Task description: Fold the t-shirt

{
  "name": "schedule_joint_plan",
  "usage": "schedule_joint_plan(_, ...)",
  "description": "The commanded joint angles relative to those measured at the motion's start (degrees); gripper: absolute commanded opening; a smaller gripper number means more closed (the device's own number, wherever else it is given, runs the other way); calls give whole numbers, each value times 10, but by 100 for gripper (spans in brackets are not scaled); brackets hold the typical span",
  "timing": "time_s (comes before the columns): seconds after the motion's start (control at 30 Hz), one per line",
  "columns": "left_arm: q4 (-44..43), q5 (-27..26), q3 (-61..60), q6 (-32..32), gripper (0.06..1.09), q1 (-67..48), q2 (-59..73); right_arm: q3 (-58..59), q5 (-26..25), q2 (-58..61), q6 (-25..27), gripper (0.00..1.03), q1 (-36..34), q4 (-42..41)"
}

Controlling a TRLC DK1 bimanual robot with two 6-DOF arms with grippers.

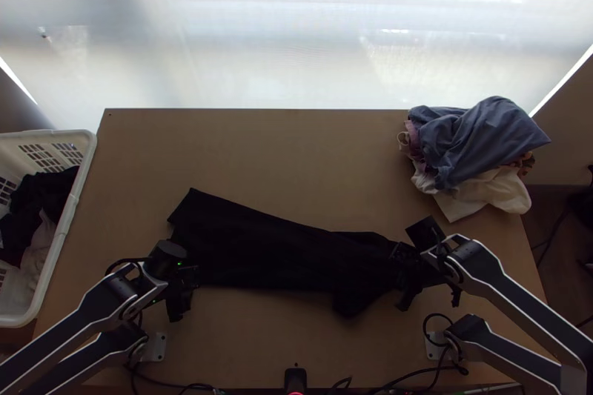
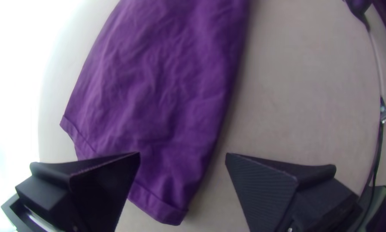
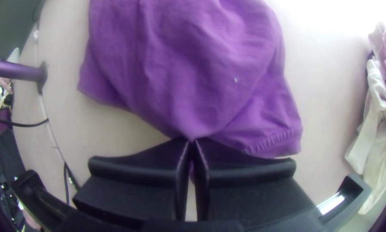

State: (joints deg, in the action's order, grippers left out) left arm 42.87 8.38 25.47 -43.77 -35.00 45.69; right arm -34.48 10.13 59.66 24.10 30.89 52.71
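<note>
Purple cloth t-shirt (image 1: 259, 247) lies as a long strip on the light wooden table (image 1: 296, 150). Your right tool (image 3: 192, 139) pinches one end; centre your parted left tool (image 2: 183, 154) over the hemmed end before closing, then lift both evenly.

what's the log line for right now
t-shirt: long strip across table | left gripper: open at one end | right gripper: shut on other end | laundry pile: far right corner

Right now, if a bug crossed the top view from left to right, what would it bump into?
White basket with clothes inside → purple t-shirt → pile of clothes, blue and white.
</note>
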Motion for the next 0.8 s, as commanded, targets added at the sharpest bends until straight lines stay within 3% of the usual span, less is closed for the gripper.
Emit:
schedule_joint_plan(0.0, -10, -6, -23, -23, 94, -5, -2, 2, 2, -14, 0, 3, -2, -1)
schedule_joint_plan(0.1, -31, -6, -24, -25, 71, -3, 5, 1, 2, -30, 0, 3, -4, 2)
schedule_joint_plan(0.2, -42, -6, -23, -34, 56, 1, 6, 1, 2, -38, 1, 3, -4, 11)
schedule_joint_plan(0.37, -41, -21, -17, -45, 14, 27, 9, 0, 2, -43, 1, 3, -4, 14)
schedule_joint_plan(0.57, 44, -41, 25, -30, 9, 78, 34, -21, 21, -39, 1, 3, -2, 55)
schedule_joint_plan(0.77, 259, -131, 260, -17, 9, 225, 85, -125, 92, -51, 9, 3, -3, 212)
